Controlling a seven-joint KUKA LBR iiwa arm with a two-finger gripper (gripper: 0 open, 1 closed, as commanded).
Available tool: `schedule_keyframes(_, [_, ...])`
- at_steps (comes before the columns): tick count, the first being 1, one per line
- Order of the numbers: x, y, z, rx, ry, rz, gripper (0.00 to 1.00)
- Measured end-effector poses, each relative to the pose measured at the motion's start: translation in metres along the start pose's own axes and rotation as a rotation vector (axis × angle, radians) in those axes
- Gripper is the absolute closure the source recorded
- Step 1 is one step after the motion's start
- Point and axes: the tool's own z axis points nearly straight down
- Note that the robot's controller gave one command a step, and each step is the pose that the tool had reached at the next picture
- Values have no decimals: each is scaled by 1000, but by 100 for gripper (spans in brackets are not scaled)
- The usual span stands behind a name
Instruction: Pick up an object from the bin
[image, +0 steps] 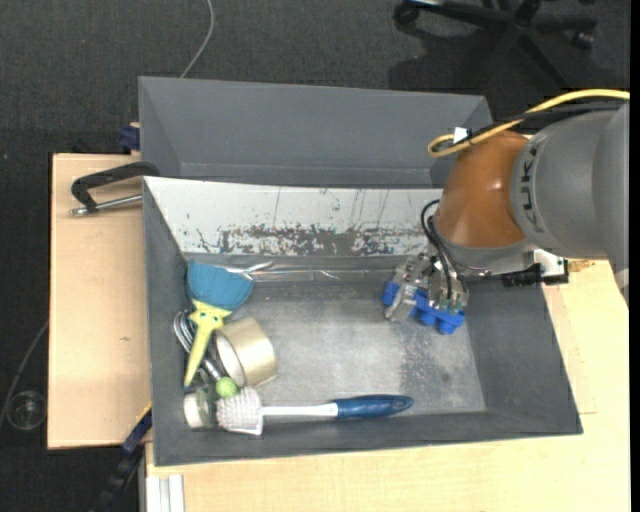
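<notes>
My gripper (417, 305) hangs in the right half of the bin, near the back wall. Its two clear, metallic fingers (392, 296) stand apart, with a blue object between them. The nearest other thing is a dish brush (330, 408) with a blue handle and a white bristle head, lying along the front wall, below and left of the gripper. A roll of tape (250, 352) lies further left, well apart from the gripper.
A heap fills the bin's left side: a blue bowl-like piece (218, 285), a yellow plastic tool (203, 338), a small green ball (226, 387) and some metal wire. The arm with its orange cover reaches in over the right rim.
</notes>
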Motion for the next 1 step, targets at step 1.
schedule_keyframes(1, [0, 0, -1, 0, 0, 0, 100])
